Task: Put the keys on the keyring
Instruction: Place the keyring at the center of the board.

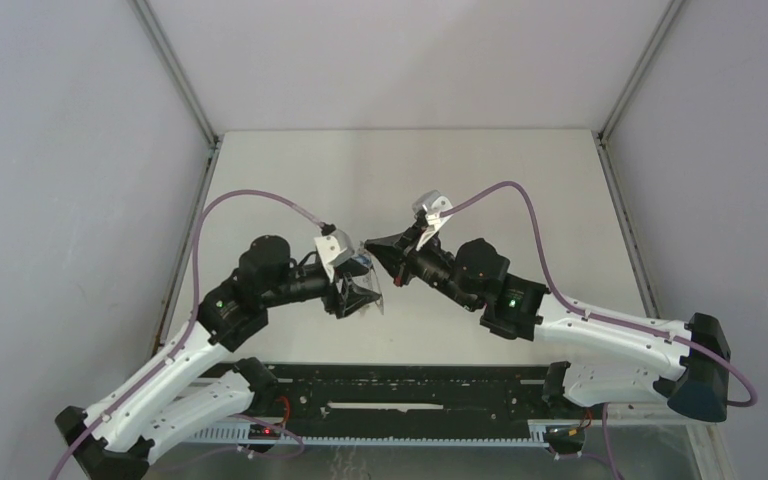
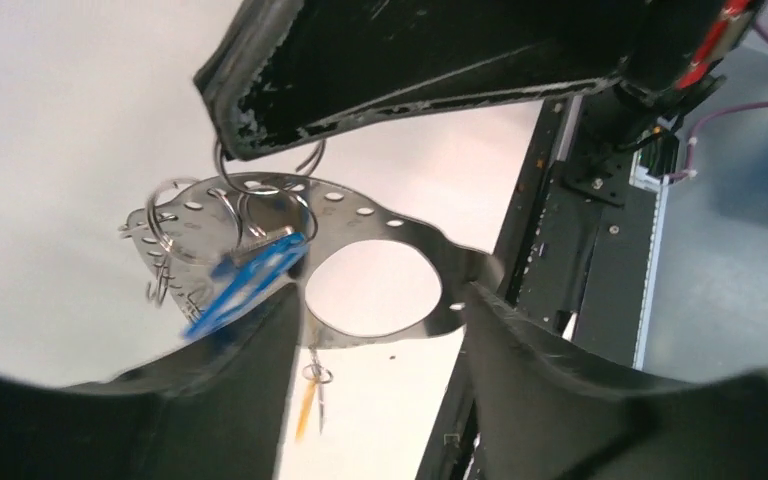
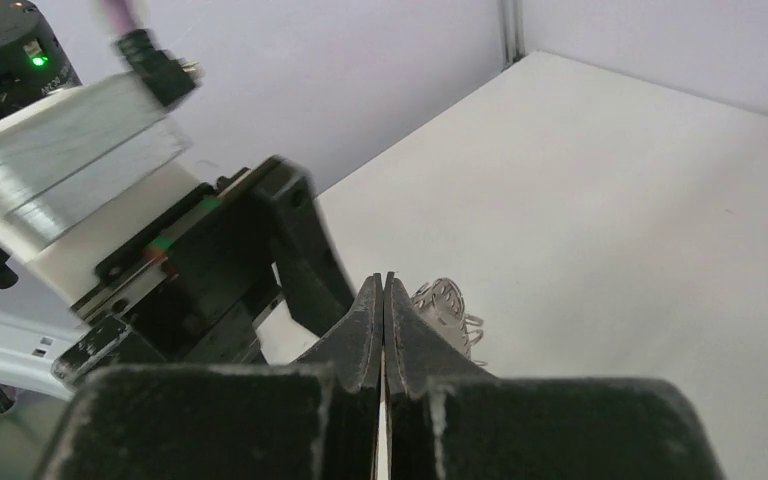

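Well, the right end effector [image 3: 382, 330] was shut on a loop of the keyring [image 2: 390, 225]. The left end effector [image 2: 380, 310] stood apart around it; gripping or not, I could not tell. A hard pull could yank it loose, down by the yellow key [image 2: 306, 408] at six o'clock.

Raised off the counter [image 2: 60, 120] at mid-scene, the keyring [image 2: 400, 225]: a flat, shiny metal band, punched with small holes round a wide round opening, tilted, with small wire loops [image 2: 175, 215] clustered along one edge. Dangling from those loops across the band's face, a blue-headed key [image 2: 245, 285], blurred. Below the opening, hanging in the air from the keyring's lower edge, a yellow-headed key [image 2: 305, 405], slim, with a small ring at its top.
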{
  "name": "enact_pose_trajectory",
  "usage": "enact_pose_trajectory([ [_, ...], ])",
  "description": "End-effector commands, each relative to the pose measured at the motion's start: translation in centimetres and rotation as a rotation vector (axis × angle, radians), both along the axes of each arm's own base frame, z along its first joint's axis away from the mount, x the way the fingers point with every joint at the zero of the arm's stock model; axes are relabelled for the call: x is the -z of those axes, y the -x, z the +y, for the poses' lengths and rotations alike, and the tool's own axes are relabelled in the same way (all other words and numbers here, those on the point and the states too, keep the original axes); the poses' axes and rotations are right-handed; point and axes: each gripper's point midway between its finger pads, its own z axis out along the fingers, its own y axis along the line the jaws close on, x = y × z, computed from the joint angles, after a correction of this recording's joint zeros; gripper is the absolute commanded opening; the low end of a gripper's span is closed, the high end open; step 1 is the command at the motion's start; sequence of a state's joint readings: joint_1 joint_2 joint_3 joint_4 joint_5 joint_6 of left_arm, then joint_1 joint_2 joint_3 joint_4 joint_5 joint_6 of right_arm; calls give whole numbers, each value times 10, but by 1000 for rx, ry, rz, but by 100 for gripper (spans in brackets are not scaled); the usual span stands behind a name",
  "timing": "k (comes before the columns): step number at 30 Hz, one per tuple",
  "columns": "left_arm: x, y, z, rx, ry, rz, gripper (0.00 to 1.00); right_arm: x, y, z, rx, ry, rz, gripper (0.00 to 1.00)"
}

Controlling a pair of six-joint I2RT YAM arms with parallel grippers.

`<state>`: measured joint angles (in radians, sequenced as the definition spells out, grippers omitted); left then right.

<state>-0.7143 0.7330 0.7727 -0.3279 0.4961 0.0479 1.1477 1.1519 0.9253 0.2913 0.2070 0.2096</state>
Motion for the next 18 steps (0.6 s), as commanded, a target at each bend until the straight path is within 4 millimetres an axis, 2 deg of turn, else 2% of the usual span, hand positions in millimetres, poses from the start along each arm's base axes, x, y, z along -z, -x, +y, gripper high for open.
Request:
enact_pose_trajectory([
  [1,-5,-7,-2,-70,44,61,76,-40,1,-6,20,-82,-53,0],
  [4,-24,10,-13,5,163,154,95,-40,1,-6,23,-83,-53,0],
  [5,-29,19,-17,55,192,177,98,-40,1,-6,25,-84,-55,0],
  [8,-40,46,-21,226,242,147,100,-39,-1,-6,32,-77,-57,0],
  [10,-40,52,-20,262,249,123,100,-38,-2,-6,36,-73,-57,0],
  [13,-30,43,-23,231,218,127,100,-38,-2,-5,37,-75,-60,0],
  [16,-11,3,-14,11,125,75,95,-37,-2,-5,38,-72,-55,0],
  [18,-3,-9,-7,-55,73,35,88,-36,-2,-5,40,-69,-54,0],
])
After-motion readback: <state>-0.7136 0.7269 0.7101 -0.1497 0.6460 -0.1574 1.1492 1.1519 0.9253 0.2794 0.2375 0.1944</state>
